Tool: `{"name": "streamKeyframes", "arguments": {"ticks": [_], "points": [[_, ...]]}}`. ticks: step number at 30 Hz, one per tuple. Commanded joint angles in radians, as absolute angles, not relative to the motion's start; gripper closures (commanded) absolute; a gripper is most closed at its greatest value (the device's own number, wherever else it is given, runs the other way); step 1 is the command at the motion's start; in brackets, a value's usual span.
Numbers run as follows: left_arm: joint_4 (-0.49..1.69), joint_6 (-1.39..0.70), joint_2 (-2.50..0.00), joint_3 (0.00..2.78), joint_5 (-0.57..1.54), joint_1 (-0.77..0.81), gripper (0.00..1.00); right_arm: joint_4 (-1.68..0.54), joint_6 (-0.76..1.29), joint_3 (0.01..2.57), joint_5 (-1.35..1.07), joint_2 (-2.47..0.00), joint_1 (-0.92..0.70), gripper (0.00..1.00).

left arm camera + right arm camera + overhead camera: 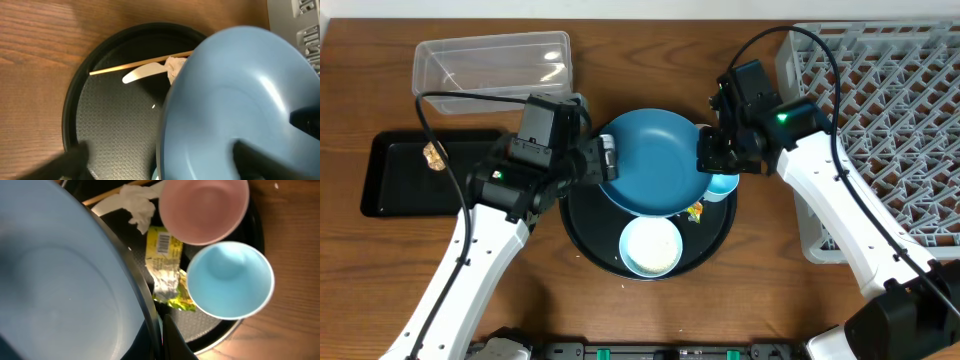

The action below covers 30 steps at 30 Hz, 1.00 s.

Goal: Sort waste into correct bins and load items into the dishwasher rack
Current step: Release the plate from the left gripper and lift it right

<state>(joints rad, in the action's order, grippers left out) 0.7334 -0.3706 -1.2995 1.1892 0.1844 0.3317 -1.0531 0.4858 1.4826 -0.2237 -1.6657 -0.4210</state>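
Dark-blue bowl point(650, 160) rim pinched in right gripper point(706, 160) — tilted.

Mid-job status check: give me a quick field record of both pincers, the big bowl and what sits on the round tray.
left pincer: open, at the dark-blue bowl, left rim
right pincer: shut on the bowl's right rim
dark-blue bowl: held over the round black tray
on round black tray: white bowl, pink cup, light-blue cup, wrapper, tissue
black rectangular tray: brown lump inside
dishwasher rack: right of table
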Motion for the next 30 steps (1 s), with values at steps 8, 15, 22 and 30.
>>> {"name": "streamKeyframes", "arguments": {"ticks": [8, 15, 22, 30], "points": [[0.757, -0.372, -1.279, 1.197, 0.187, 0.281, 0.02, -1.22, 0.482, 1.736, 0.016, -1.661, -0.285, 0.99], [0.826, -0.371, -1.279, 1.197, 0.142, 0.239, 0.02, -1.232, 0.501, 1.83, 0.134, -1.661, -0.08, 0.99], [0.875, -0.372, -1.28, 1.197, 0.129, 0.228, 0.02, -1.142, 0.447, 1.83, 0.29, -1.661, 0.139, 0.99], [0.873, -0.372, -1.287, 1.197, 0.084, 0.227, 0.02, -1.011, 0.405, 1.83, 0.733, -1.661, 0.193, 0.99]]}}
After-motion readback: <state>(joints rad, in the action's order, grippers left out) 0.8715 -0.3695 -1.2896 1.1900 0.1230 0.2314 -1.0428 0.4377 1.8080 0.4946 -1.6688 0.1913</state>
